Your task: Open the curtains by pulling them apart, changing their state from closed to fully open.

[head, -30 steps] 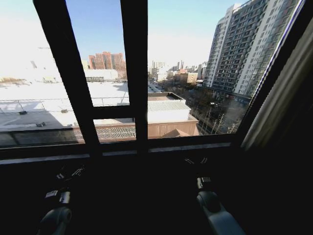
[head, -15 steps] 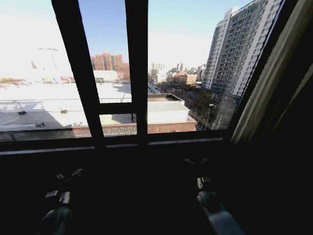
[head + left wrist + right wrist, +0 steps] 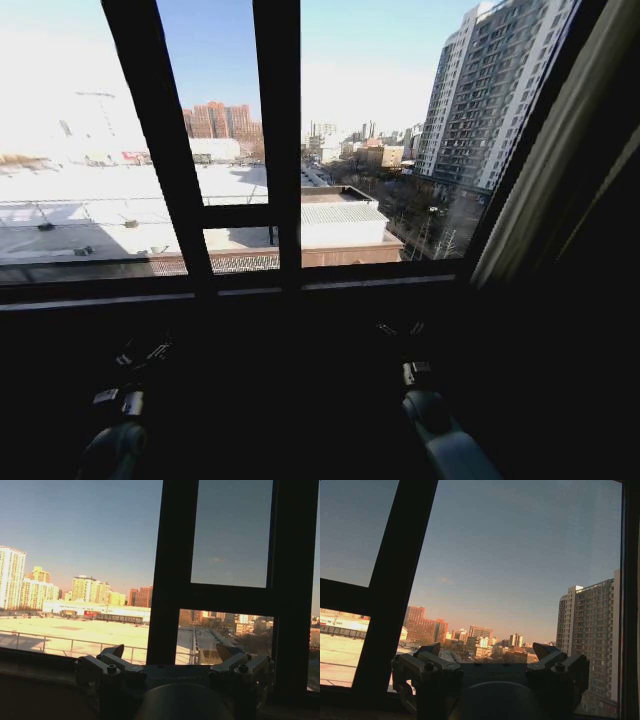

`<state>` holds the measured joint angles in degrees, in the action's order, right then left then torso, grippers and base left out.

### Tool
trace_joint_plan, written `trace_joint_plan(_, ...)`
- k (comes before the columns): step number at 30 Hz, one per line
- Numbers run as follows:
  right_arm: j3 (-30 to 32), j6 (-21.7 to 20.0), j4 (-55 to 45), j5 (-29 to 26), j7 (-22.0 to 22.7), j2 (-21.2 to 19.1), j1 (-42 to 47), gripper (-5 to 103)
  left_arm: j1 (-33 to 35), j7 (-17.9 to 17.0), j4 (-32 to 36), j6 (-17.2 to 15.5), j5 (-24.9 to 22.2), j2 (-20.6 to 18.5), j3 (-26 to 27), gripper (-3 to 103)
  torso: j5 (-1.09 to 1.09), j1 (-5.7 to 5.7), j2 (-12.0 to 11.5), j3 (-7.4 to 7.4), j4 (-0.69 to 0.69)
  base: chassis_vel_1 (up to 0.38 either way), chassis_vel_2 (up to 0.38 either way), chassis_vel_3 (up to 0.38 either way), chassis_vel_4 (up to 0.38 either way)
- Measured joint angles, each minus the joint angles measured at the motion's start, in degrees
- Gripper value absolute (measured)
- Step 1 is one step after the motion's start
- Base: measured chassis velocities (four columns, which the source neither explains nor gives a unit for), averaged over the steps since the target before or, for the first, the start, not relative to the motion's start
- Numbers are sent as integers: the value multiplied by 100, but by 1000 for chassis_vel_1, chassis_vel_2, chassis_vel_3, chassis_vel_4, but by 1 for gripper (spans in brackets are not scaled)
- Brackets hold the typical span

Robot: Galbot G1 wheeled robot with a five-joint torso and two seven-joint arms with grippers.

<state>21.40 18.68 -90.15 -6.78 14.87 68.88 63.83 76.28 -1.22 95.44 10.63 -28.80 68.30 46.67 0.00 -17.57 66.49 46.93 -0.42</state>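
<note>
In the head view, one curtain panel [image 3: 560,160] hangs bunched at the window's right edge as a pale pleated strip running into shadow. The glass between the black frame bars [image 3: 277,150] is uncovered, with the city beyond. Both arms sit low in the dark below the sill. My left gripper [image 3: 142,353] is at lower left and my right gripper [image 3: 400,328] at lower right. In the wrist views the left gripper [image 3: 171,652] and the right gripper [image 3: 487,650] each stand open with nothing between the fingers, facing the glass.
A dark window sill [image 3: 330,285] runs across below the glass. Everything under it is in deep shadow. A slanted black frame bar [image 3: 150,150] crosses the left part of the window, and a horizontal bar [image 3: 235,215] joins it to the middle upright.
The whole head picture has shifted slightly, so the camera moved and more of the right curtain shows. Both arms hold the same place in the picture.
</note>
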Motion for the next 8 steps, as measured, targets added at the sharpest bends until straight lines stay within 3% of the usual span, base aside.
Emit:
trace_joint_plan(5,0,0,0,0,0,0,2,100,2,0,0,0,0,0,1,100,0,6,6,-3,-1,109,-188,-102,170)
trace_joint_plan(8,0,0,0,0,0,0,2,100,2,0,0,0,0,0,1,100,2,5,5,-2,0,16,-46,-9,54)
